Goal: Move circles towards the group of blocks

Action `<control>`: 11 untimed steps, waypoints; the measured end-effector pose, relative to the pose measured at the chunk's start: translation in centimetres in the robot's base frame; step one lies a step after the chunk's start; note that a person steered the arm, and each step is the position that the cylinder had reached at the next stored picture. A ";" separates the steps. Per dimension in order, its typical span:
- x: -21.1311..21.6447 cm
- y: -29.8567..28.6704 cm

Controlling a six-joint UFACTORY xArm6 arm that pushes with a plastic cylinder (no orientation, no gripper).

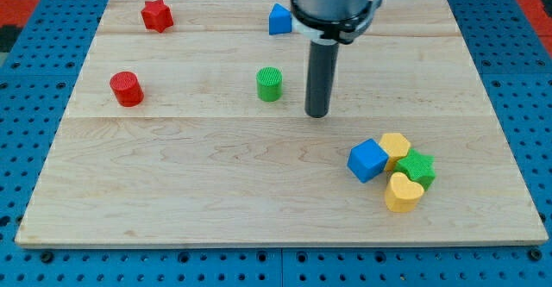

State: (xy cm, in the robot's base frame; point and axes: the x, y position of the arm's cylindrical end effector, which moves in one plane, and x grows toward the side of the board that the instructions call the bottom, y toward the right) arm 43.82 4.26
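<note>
A green circle stands near the board's middle, and a red circle stands at the view's left. My tip rests on the board just right of and slightly below the green circle, with a small gap between them. A group of blocks lies at the lower right: a blue cube, a yellow hexagon-like block, a green star and a yellow heart, all touching one another.
A red star lies at the top left and a blue triangle-like block at the top middle, partly beside the arm's body. The wooden board sits on a blue pegboard table.
</note>
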 end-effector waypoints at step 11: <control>-9.1 -30.8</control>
State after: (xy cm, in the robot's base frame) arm 34.72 -26.54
